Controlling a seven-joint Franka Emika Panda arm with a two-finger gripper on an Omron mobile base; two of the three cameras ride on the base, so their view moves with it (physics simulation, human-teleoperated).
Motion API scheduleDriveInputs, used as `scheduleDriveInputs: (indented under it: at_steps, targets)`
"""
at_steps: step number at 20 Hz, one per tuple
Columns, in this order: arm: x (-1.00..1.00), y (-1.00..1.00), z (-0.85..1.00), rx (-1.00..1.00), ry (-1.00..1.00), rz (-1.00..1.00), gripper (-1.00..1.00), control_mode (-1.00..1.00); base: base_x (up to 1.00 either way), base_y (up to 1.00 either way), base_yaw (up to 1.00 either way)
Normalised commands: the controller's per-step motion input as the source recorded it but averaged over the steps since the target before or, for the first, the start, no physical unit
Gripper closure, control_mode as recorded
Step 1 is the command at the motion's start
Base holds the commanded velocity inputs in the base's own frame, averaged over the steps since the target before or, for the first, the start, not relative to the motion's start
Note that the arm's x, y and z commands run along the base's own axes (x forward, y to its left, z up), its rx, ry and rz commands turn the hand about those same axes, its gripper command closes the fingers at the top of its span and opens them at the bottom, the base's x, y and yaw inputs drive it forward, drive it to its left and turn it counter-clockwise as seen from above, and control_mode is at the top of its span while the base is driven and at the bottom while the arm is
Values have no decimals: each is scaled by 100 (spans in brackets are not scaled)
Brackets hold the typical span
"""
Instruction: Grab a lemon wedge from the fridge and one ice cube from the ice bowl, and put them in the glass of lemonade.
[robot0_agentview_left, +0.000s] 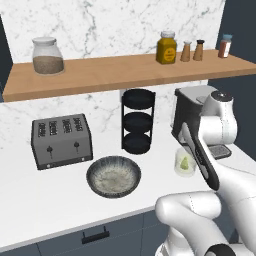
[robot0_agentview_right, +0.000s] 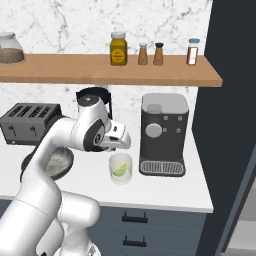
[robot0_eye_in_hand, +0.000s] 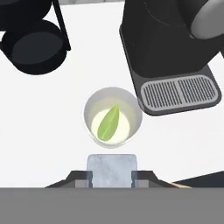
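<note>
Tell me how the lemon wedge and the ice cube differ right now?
The lemon wedge is bright yellow-green and pointed like a leaf; the ice cube is pale grey-white and blocky. The wedge already lies inside the glass of lemonade; the cube is pinched between the fingers of the gripper, above and just short of the glass. The cube looks larger in the hand view, being nearer the camera.

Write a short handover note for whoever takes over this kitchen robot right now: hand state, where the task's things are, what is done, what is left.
Hand: shut on the ice cube, above the glass of lemonade.
Lemon wedge: already in the glass, which stands on the counter in front of the coffee machine.
Ice bowl: on the counter by the toaster.
Done: wedge delivered, cube picked up.
Left: release the cube into the glass.
</note>
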Motion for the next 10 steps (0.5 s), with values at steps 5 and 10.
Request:
scheduleDriveInputs:
  at_steps: [5, 10]
  targets:
    - [15, -1, -14, 0, 0, 0, 100, -100, 0, 0, 0]
    - [17, 0, -8, 0, 0, 0, 100, -100, 0, 0, 0]
